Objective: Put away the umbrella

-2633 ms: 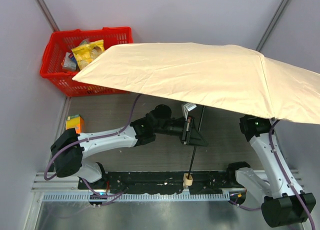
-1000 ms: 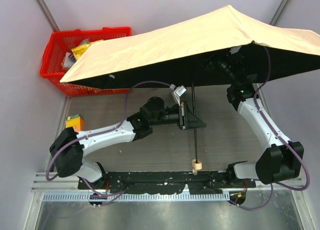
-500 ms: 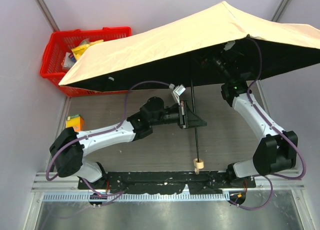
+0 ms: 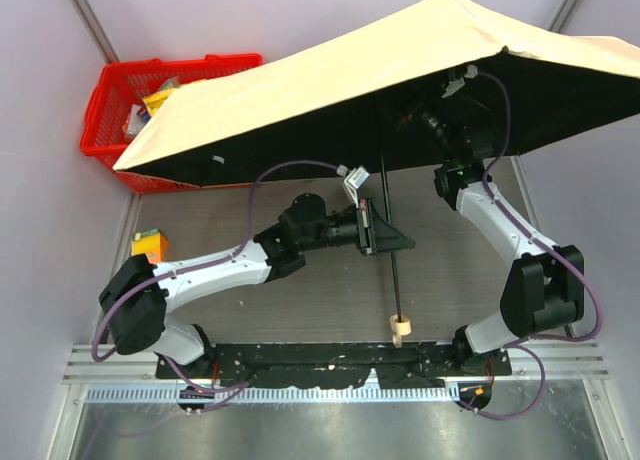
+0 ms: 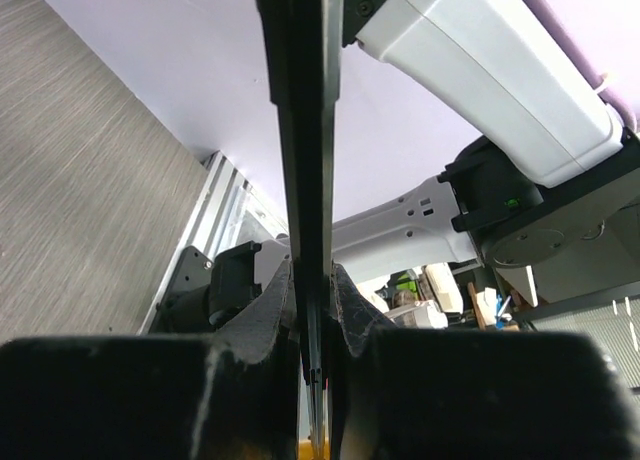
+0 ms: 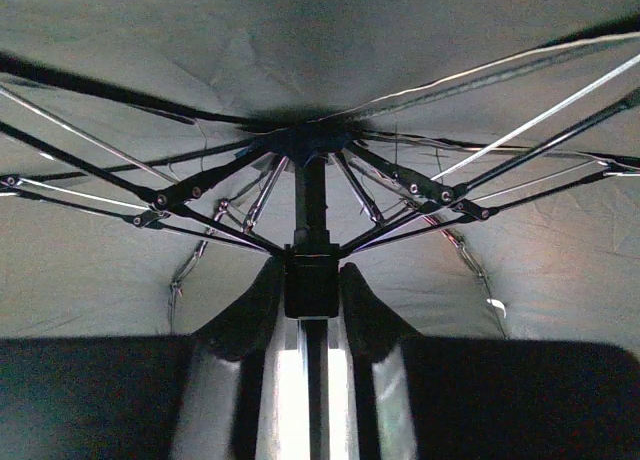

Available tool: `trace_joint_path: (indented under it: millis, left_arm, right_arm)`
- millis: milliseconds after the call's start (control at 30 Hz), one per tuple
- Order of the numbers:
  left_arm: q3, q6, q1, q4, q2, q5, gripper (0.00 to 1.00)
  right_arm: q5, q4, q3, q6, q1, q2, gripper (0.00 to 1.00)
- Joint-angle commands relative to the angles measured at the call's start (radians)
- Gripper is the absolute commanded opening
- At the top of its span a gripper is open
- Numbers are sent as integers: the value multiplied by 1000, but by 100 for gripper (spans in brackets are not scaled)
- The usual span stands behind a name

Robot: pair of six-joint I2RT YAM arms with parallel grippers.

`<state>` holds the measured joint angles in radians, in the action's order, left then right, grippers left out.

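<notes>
Two arms hold the open beige umbrella (image 4: 400, 70) above the grey wood surface (image 4: 330, 300). The left jaws are clamped on its thin black pole (image 4: 392, 270), and the right jaws are clamped on the black slider (image 6: 312, 280) under the cloth. A red basket (image 4: 110, 95) sits in the far left corner by pale walls (image 4: 300, 15).

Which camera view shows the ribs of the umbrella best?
Right wrist: the ribs fan out close up. The top view shows mainly the canopy hiding them; left wrist shows only the shaft.
</notes>
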<state>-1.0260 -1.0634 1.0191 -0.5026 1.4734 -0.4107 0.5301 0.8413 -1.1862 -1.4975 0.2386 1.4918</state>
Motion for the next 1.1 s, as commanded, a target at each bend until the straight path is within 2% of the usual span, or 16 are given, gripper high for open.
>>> trace_joint_path:
  millis: [0,33,133,300,333,367,433,533,600,633,700,800,900,933,1000,1067]
  left_arm:
    - [-2,40,15,-108,-12,-36,0]
    - [-2,39,16,-106,-12,-34,0]
    - [10,37,16,-120,-18,-24,0]
    - [3,135,4,20,-56,56,0]
    - [-8,164,3,65,-64,73,0]
    - [-17,183,-4,94,-67,91,0]
    - [-46,191,-25,131,-65,95,0]
    - [-83,168,-65,115,-55,24,0]
    - [-104,119,-100,127,-48,9,0]
    - [-121,105,-112,104,-36,-32,0]
    - [-175,120,-113,133,-13,-74,0]
    - [-253,140,-114,209,24,-79,0]
    - [-252,106,-114,173,48,-92,0]
    - [-234,88,-114,164,51,-92,4]
    - [-165,71,-111,154,39,-89,29]
    - [-82,77,-103,160,4,-68,47]
  right_arm:
    - [-19,117,-33,-43,1,-1,7]
    - [-19,133,-30,-41,1,2,0]
    - [-48,189,17,-67,-1,-1,0]
    - [-82,50,68,-132,1,-94,0]
    - [-85,0,60,-95,1,-141,0]
    - [-99,-131,48,10,1,-201,0]
    - [-102,-323,17,118,2,-267,0]
    - [-55,-360,101,154,1,-326,0]
    - [-64,-540,128,291,20,-379,0]
    - [-27,-565,137,357,21,-390,0]
    - [-4,-562,207,371,10,-418,0]
    - [34,-433,308,353,14,-450,0]
    - [-2,-361,347,342,8,-481,0]
    - [-36,-355,333,350,-2,-479,0]
    - [-108,-297,330,352,-16,-484,0]
    - [-189,-307,304,359,-21,-484,0]
